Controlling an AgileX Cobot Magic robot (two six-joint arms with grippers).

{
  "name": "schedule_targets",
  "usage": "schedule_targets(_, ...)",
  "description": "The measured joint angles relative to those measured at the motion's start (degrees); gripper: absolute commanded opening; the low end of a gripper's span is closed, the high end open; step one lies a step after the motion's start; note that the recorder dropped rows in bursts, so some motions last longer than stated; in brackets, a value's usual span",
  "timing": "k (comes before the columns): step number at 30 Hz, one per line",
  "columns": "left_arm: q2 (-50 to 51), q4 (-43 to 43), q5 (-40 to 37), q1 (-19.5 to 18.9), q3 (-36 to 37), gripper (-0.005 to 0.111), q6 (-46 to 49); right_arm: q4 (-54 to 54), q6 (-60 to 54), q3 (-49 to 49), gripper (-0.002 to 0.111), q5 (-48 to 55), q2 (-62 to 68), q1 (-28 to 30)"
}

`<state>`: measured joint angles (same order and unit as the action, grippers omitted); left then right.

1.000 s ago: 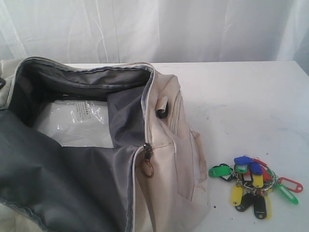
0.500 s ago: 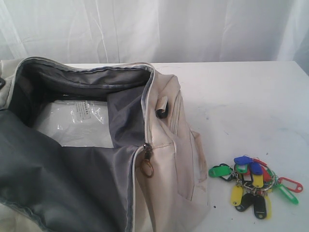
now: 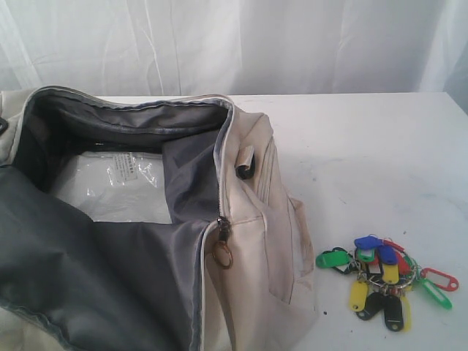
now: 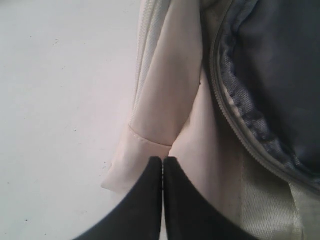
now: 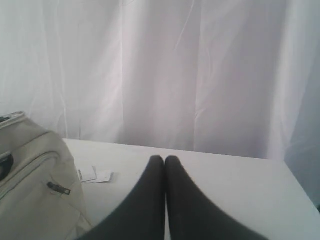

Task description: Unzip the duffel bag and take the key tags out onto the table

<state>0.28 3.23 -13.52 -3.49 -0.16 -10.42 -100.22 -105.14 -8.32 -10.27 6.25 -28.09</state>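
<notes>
On the table (image 3: 365, 146), key tags (image 3: 384, 281): exterior view only.

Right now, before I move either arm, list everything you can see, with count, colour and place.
duffel bag: one, cream-beige with dark grey lining, left part of the table, main zipper open
ring pull: one, brass, hanging from the bag's zipper slider
plastic packet: one, clear over white, lying inside the open bag
key tags: one bunch, green, blue, yellow, red and black, on the table right of the bag, not touching it
paper label: one, white, on the table beside the bag
table: one, white
curtain: white, behind the table
left claw: one, black, shut on the fabric at the bag's outer edge
right claw: one, black, shut and empty, over the table, facing the curtain
</notes>
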Motion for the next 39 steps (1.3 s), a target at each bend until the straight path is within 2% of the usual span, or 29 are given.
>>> schedule_targets(4,0.0,0.0,0.0,0.0,0.0,0.008,0.0,0.0,6.8,0.0,0.000,3.0,0.0,7.3)
schedule_targets(9,0.0,0.0,0.0,0.0,0.0,0.008,0.0,0.0,10.0,0.0,0.000,8.2,0.0,13.8)
schedule_targets(29,0.0,0.0,0.0,0.0,0.0,0.008,0.0,0.8,10.5,0.0,0.000,11.8,0.0,14.5)
schedule_targets(31,0.0,0.0,0.0,0.0,0.0,0.008,0.0,6.0,13.0,0.0,0.000,12.3,0.0,14.5)
schedule_targets(33,0.0,0.0,0.0,0.0,0.0,0.008,0.0,15.9,19.9,0.0,0.000,12.6,0.0,14.5)
schedule_targets(39,0.0,0.0,0.0,0.0,0.0,0.008,0.0,60.2,60.9,0.0,0.000,13.2,0.0,14.5)
